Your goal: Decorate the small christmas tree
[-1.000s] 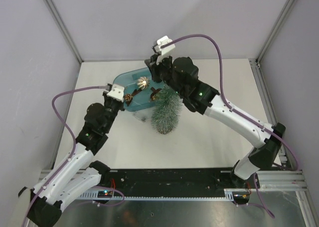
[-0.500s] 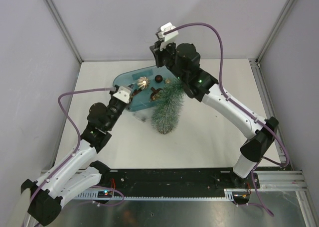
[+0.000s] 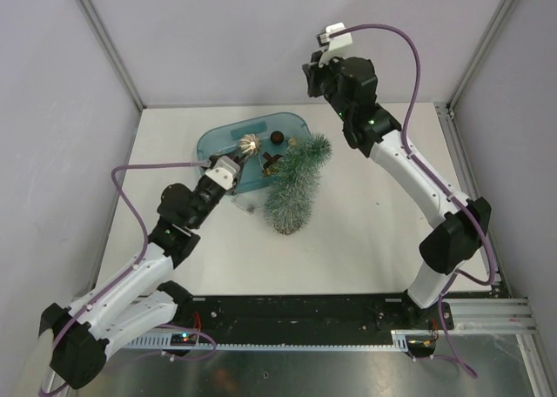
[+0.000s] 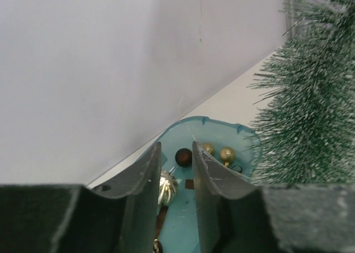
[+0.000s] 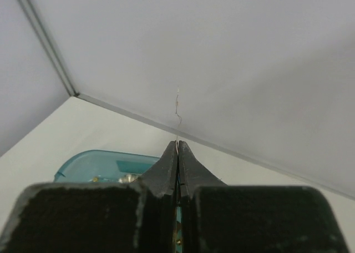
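**Tree** (image 3: 294, 188). You find it standing upright on the table (image 3: 374, 232), mid-table in the top view. The wood base is at the bottom and the tip bends over to 1 o'clock. The frosted needles near the tip hide the tub's rim at its 4 o'clock side in that view.

**Tub** (image 3: 218, 143). Translucent blue, it sits at 10 o'clock from the tree. You can count these inside:
- a spiky ornament (image 3: 250, 143), silver and gold, near the middle;
- a dark ball (image 3: 277, 137) at 3 o'clock from that ornament;
- two gold balls (image 4: 227, 153) just beside the dark ball, on the tree's side;
- a brown piece (image 3: 271, 162) at the 5 o'clock rim, too small for you to name.

**Left gripper** (image 4: 176, 172). It sits at the tub's 7 o'clock edge and aims toward 1 o'clock across the tub. Its fingers (image 4: 145, 178) stand a narrow gap apart with nothing between them. Through that gap you see the dark ball, well beyond the tips.

**Right gripper** (image 5: 177, 148). It is raised at 12 o'clock, close to the back wall (image 3: 261, 40), well apart from tree and tub. Its fingers are pressed flat together. A fine pale thread (image 5: 177, 111) stands up from the seam, pinched there. The fingers hide whatever may hang below.
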